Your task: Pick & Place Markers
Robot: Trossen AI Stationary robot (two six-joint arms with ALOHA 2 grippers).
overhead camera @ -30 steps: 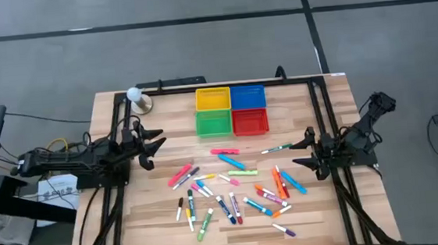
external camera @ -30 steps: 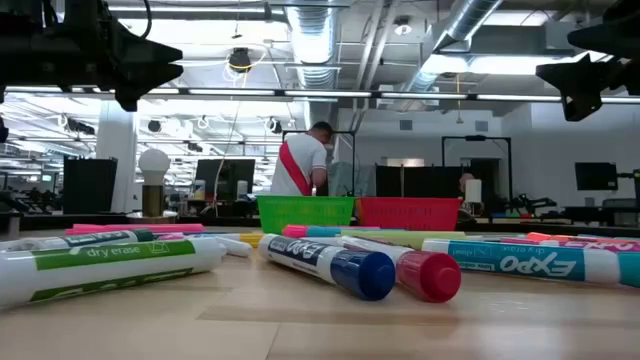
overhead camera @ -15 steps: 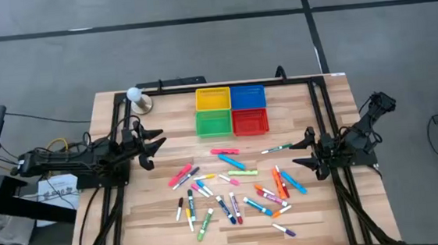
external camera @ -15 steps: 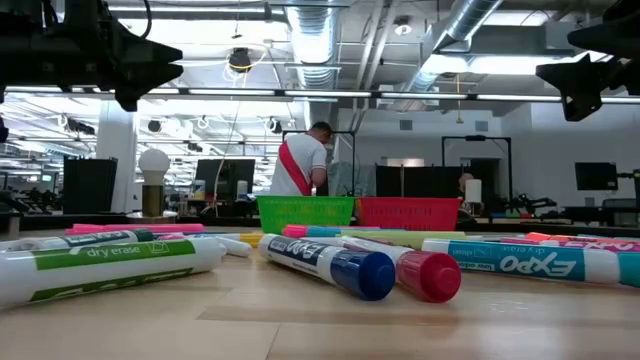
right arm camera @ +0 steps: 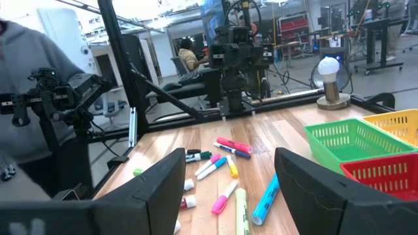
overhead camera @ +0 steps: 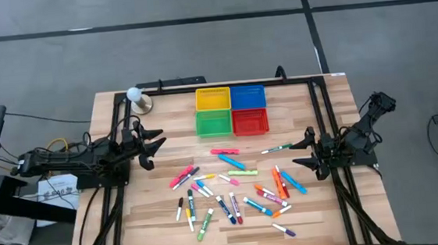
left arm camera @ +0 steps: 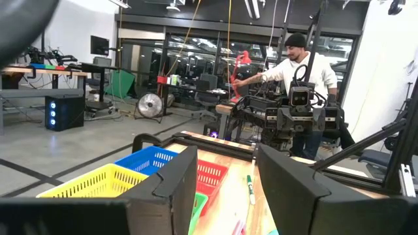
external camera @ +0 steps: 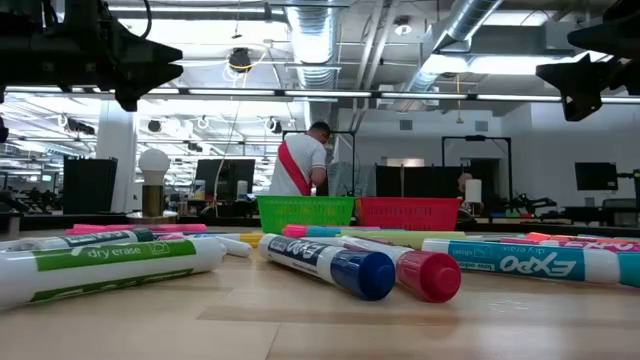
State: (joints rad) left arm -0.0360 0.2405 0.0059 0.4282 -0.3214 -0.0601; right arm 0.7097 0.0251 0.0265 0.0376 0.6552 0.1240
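Many markers (overhead camera: 232, 188) in pink, orange, blue, green, yellow and purple lie flat and scattered on the wooden table's middle and near part; the low view shows several (external camera: 330, 265) close up on their sides. My left gripper (overhead camera: 157, 145) hovers open at the table's left side, above the wood and left of the pile. My right gripper (overhead camera: 300, 152) hovers open at the right side, its fingers pointing toward the markers. In the wrist views the left gripper (left arm camera: 225, 179) and the right gripper (right arm camera: 228, 176) hold nothing.
Four small square baskets stand at the far middle: yellow (overhead camera: 212, 99), blue (overhead camera: 248, 96), green (overhead camera: 214, 124), red (overhead camera: 250, 121). A white bulb lamp (overhead camera: 135, 97) sits at the far left corner. Black frame rails run along both table sides. People stand in the room beyond.
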